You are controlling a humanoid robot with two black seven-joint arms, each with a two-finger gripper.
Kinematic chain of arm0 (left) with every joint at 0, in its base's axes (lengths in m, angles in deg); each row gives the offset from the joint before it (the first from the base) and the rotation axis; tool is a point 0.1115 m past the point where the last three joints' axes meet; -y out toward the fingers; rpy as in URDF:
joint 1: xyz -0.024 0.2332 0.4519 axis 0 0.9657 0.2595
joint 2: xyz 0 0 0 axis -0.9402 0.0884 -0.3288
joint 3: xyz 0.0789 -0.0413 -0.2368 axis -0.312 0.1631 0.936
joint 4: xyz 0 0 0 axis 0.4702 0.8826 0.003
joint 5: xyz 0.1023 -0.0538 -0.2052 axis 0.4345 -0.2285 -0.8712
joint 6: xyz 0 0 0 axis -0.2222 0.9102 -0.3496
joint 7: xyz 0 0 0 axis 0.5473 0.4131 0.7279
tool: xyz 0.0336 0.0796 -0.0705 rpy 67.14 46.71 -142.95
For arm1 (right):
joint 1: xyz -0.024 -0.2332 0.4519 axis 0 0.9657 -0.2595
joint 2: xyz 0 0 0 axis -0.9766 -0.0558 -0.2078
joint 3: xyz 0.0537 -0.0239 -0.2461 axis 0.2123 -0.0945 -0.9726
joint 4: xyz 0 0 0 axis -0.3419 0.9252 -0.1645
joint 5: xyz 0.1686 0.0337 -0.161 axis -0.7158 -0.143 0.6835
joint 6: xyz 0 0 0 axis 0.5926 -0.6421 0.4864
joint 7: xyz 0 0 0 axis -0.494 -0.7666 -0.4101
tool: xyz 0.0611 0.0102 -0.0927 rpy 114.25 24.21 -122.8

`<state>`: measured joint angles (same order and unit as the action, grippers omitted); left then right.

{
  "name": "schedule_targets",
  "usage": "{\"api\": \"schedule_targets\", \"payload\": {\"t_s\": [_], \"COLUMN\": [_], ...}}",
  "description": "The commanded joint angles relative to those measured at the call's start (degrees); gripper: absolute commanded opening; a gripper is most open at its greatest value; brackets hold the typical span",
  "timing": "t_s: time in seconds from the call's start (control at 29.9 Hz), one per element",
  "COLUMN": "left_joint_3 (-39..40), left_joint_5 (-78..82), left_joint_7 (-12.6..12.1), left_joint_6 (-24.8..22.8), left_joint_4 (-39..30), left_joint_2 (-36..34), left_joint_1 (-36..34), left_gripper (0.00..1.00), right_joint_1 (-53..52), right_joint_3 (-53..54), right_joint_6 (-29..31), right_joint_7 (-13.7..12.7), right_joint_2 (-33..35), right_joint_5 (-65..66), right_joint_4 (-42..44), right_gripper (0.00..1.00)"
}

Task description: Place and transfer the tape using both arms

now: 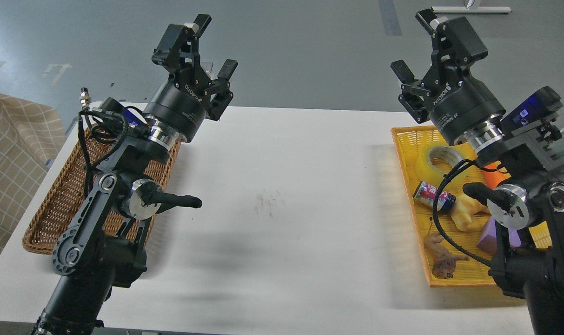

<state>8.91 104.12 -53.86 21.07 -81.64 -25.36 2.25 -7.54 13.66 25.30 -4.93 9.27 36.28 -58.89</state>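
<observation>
The tape [436,159], a translucent yellow roll with a pale core, lies in the far part of the yellow basket [408,167] at the right. My right gripper [414,44] is open and empty, raised high above the basket's far end, its arm partly covering the tape. My left gripper [215,44] is open and empty, raised above the far end of the brown wicker basket [54,204] at the left.
The yellow basket also holds a purple-and-red can [433,195], a yellow toy [467,211], a purple block [488,235], an orange thing [491,174] and a small brown animal figure [442,256]. The white table [282,209] has a faint smudge mid-table. A checked cloth [12,153] lies left.
</observation>
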Motion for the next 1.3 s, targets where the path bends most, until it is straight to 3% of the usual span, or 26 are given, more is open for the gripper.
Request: {"api": "schedule_targets", "payload": {"t_s": [0.0,1.27], "left_joint_3": [0.02,-0.15], "left_joint_5": [-0.01,-0.27], "left_joint_7": [0.0,0.27], "left_joint_6": [-0.03,0.59], "left_joint_4": [-0.01,-0.19], "left_joint_2": [0.09,0.44], "left_joint_1": [0.08,-0.8], "left_gripper": [0.98,0.98], "right_joint_1": [0.19,1.33], "right_joint_3": [0.04,-1.28], "right_joint_6": [0.01,0.18], "right_joint_7": [-0.01,-0.01], "right_joint_2": [0.0,0.0], "right_joint_5": [0.01,-0.08], "right_joint_4": [-0.26,-2.11], "right_gripper": [1.0,1.0]}}
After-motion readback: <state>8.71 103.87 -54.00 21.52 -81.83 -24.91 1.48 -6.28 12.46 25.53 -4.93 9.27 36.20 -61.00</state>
